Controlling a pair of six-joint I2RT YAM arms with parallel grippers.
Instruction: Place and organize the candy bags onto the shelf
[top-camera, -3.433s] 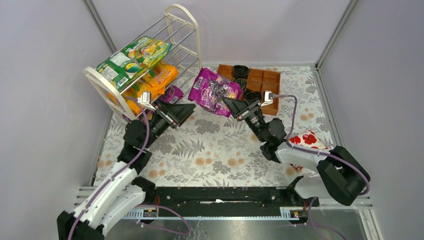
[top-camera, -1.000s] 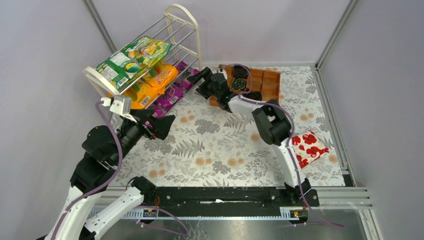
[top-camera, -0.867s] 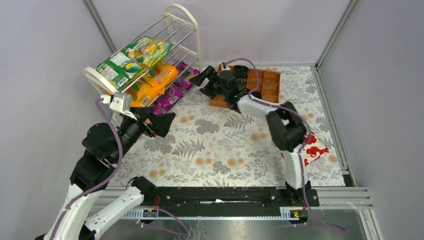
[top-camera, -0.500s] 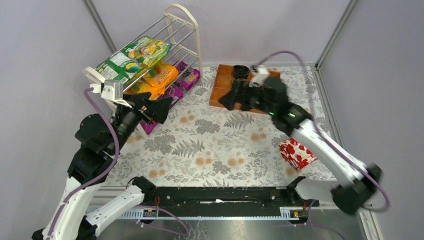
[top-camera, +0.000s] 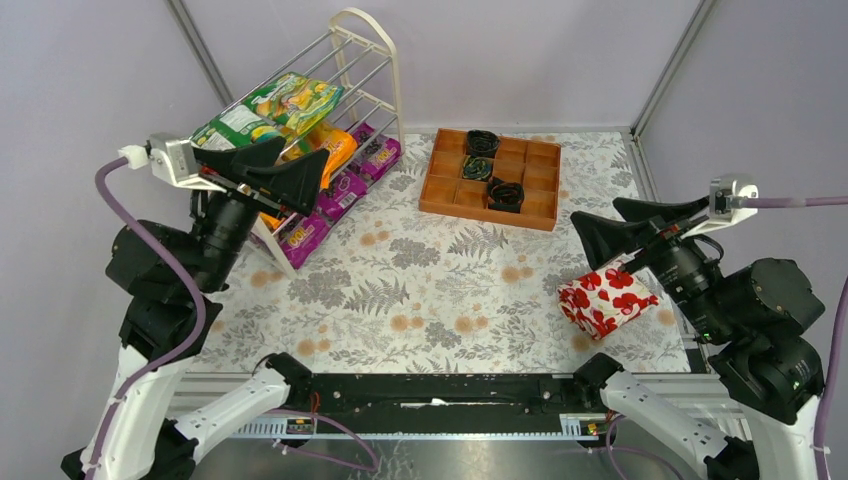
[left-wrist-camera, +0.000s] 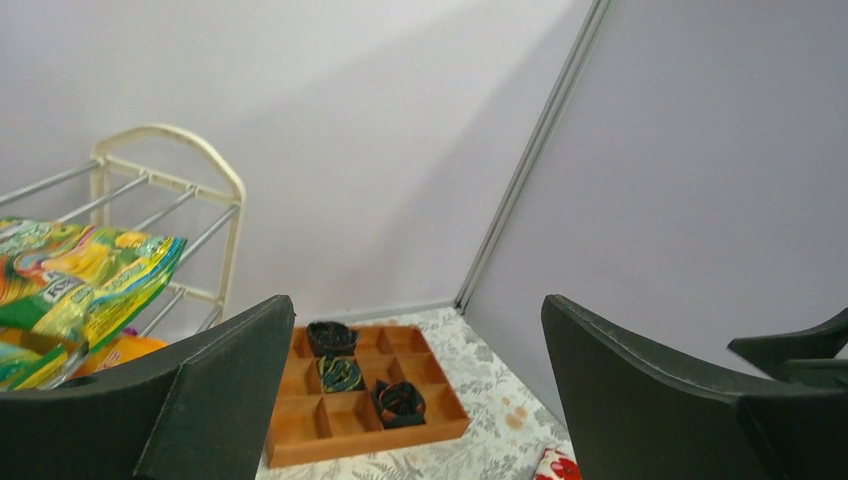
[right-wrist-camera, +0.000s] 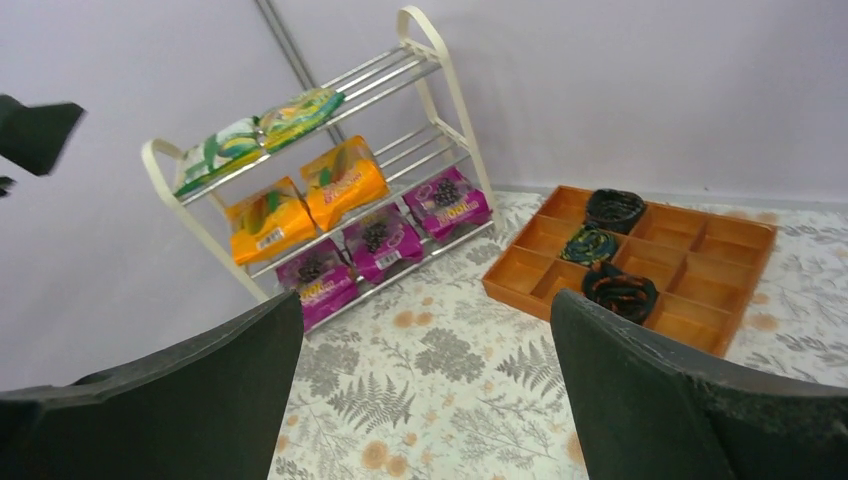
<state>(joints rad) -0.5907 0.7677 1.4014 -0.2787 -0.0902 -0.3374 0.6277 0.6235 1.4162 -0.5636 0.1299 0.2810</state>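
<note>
- The left gripper (top-camera: 303, 160) hangs high, its jaws wide apart with nothing between them. From above it covers the near end of the shelf (top-camera: 365, 25), so the candy bags (top-camera: 300, 100) behind it are only partly seen.
- Its own camera catches just parts of two green bags (left-wrist-camera: 85, 275), cut off at the left edge, with a sliver of orange below them.
- The right gripper (top-camera: 595, 212) is likewise spread and empty, well apart from the shelf, which stands ahead of it to its left.
- Only the right wrist view shows all seven: two green bags (right-wrist-camera: 300, 105) on the top tier, two orange bags (right-wrist-camera: 345, 180) on the middle tier, and three purple bags (right-wrist-camera: 380, 240) on the lowest.
- The red floral package (top-camera: 605, 300) lies just below the right gripper in the top view. The right wrist view misses it, and the left wrist view shows one corner.
- The wooden tray (top-camera: 445, 190) with black coils (top-camera: 505, 192) sits ahead of both grippers.
</note>
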